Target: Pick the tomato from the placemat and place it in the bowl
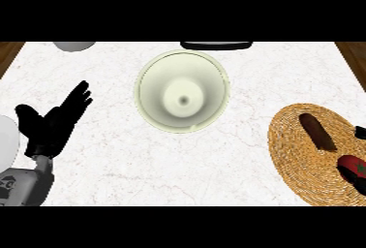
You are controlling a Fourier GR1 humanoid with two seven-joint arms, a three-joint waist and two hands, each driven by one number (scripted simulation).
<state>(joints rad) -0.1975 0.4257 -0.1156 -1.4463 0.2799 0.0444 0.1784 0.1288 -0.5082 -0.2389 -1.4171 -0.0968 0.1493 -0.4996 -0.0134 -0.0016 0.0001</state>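
Looking steeply down on a white marble-patterned counter (107, 160) with faint veins. At the lower left, the robot's left hand (50, 126), black on a grey forearm, rests open with its fingers straight and pointing up; it holds nothing and touches nothing on the counter.

At the right edge, black fingers of the right hand (355, 178) curl round the round red tomato (353, 166), which shows a green stem mark. The tomato sits over the lower right part of a round woven straw placemat (304, 169), golden brown with a coarse ribbed weave. A dark brown elongated object (316, 131) lies on the placemat above the tomato.

Near the centre, towards the far side, stands a pale cream glossy bowl (159, 72) with a smooth rim, well apart from the placemat. A grey rounded object (73, 45) and a black flat-edged object (216, 45) are cut off by the counter's far edge.
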